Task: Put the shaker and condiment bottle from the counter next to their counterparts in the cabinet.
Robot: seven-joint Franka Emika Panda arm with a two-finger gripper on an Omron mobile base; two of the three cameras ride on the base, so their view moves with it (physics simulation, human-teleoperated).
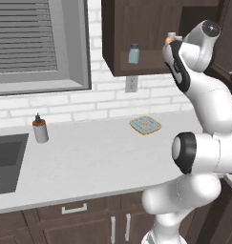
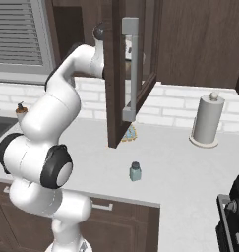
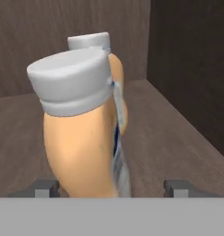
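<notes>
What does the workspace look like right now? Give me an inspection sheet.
Surface: light grey-white stone-look counter over dark brown drawers; sink at its left end.
Job's things: small orange condiment bottle with pale cap stands on the shelf of the dark brown wall cabinet, right in front of a matching orange bottle. One pale blue-grey shaker with grey cap is on the shelf; the other shaker is on the counter.
Clutter: grey pump dispenser with orange collar, patterned mat, paper towel roll.
Grippers: gripper open, fingertips either side of the near bottle's base, not touching it.
Cables: nothing seen.
Surroundings: white brick wall, window blinds, wall outlet.
</notes>
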